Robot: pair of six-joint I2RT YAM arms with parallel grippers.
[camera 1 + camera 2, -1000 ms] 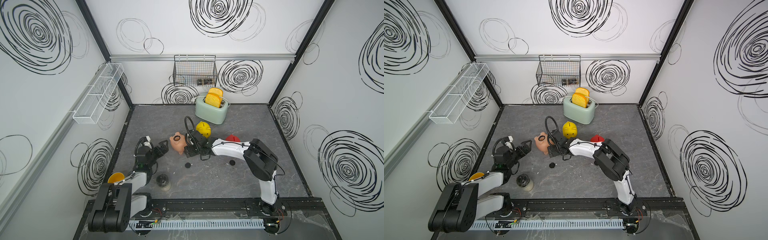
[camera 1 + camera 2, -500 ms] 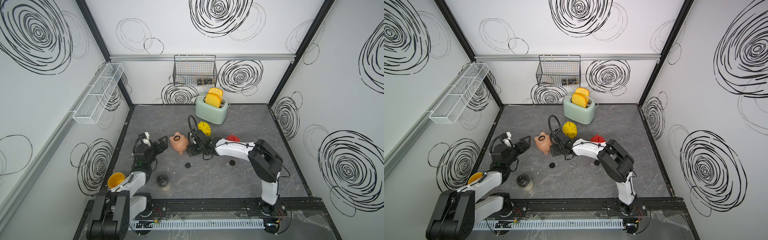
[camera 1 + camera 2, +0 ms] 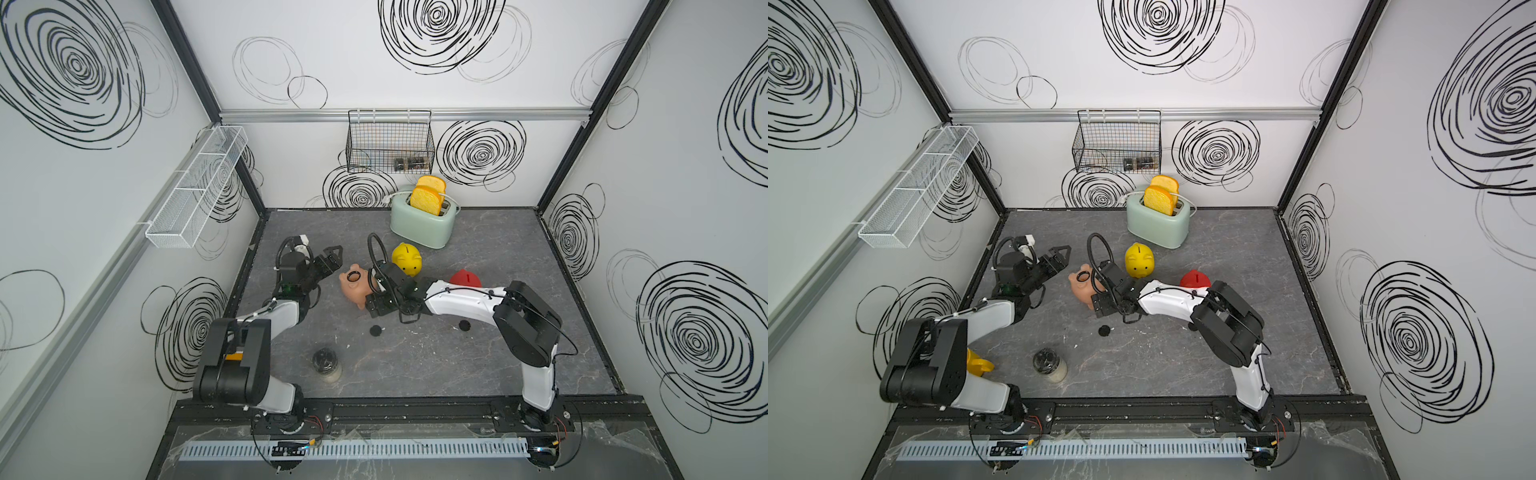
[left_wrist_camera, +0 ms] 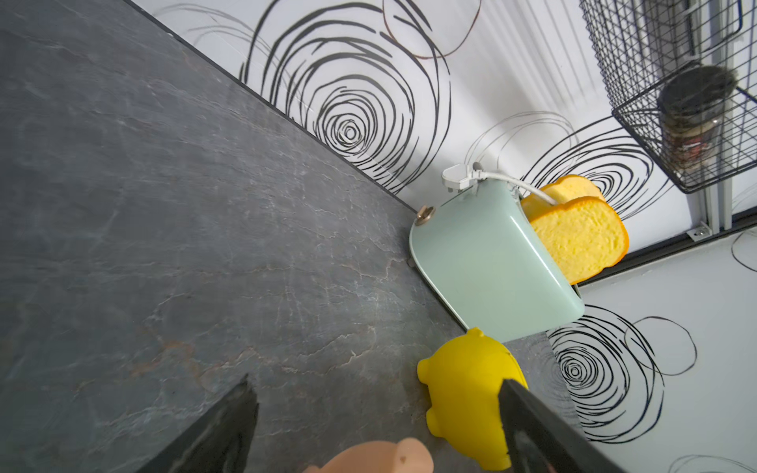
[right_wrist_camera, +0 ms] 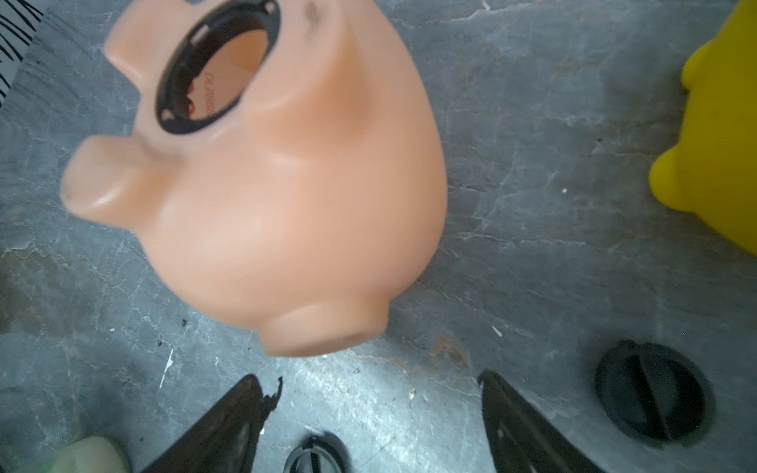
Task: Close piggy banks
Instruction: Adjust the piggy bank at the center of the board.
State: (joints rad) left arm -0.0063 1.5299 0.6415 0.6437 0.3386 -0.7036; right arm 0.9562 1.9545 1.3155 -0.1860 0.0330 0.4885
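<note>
Plainly, the pale pink pig (image 5: 262,184) lies tipped, black-ringed belly hole (image 5: 217,65) uncovered; left pincer (image 4: 375,384) and right pincer (image 5: 372,379) gape empty.

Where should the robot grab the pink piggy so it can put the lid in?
Probably the round body of the pink piggy, just behind the snout, coming in from the snout end, where the open right pincer is. The piggy lies with its belly hole and stubby legs turned up, so a low grip on the smooth sides leaves the hole free.
</note>
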